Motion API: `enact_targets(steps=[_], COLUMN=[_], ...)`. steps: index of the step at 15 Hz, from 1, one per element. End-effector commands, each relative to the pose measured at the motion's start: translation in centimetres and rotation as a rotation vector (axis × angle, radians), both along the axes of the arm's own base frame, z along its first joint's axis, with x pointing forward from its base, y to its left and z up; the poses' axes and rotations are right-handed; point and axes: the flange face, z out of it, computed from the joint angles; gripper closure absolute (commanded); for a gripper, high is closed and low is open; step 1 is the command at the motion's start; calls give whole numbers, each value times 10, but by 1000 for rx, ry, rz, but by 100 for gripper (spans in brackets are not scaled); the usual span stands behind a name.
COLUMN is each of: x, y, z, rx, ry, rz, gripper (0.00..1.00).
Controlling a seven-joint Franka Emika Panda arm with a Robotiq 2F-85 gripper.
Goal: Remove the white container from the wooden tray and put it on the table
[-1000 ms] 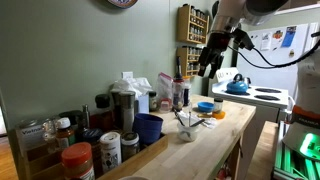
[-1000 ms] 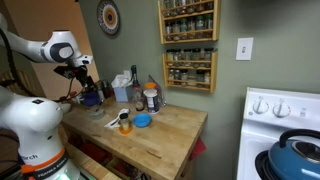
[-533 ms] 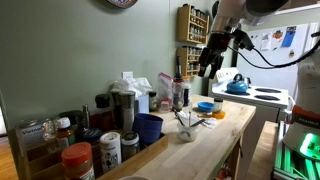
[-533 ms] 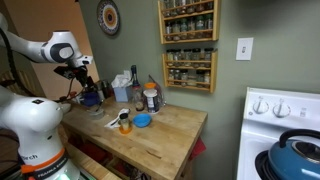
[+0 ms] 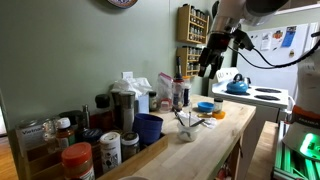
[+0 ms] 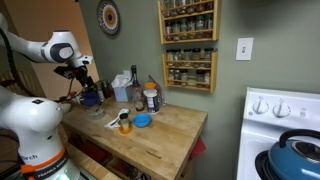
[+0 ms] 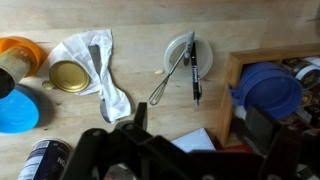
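Your long, pale butcher-block table (image 5: 212, 138) carries the shallow light-brown wooden tray (image 5: 146, 155) against the wall. The black Robotiq gripper (image 5: 207, 68) hangs high over the tray's end edge. In the wrist view its jaws are spread wide and hold nothing. A blue plastic cup (image 7: 270, 90) stands just inside that end of the tray. The small white cylindrical container with a black lid (image 5: 110, 150) sits in the tray, farther in than the cup.
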Motion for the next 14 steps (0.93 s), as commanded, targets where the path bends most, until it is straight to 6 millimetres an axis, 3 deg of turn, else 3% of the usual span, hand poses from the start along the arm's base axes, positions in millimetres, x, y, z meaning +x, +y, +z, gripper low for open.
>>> enact_targets(steps=[1, 6, 7, 11, 12, 14], x=[0, 0, -1, -14, -19, -22], y=[0, 0, 8, 63, 87, 118], z=[1, 1, 2, 24, 27, 27], rx=[0, 0, 29, 124, 120, 125], ry=[1, 1, -7, -133, -165, -198], rz=[0, 0, 34, 182, 243, 330], gripper=[0, 0, 0, 0, 0, 0])
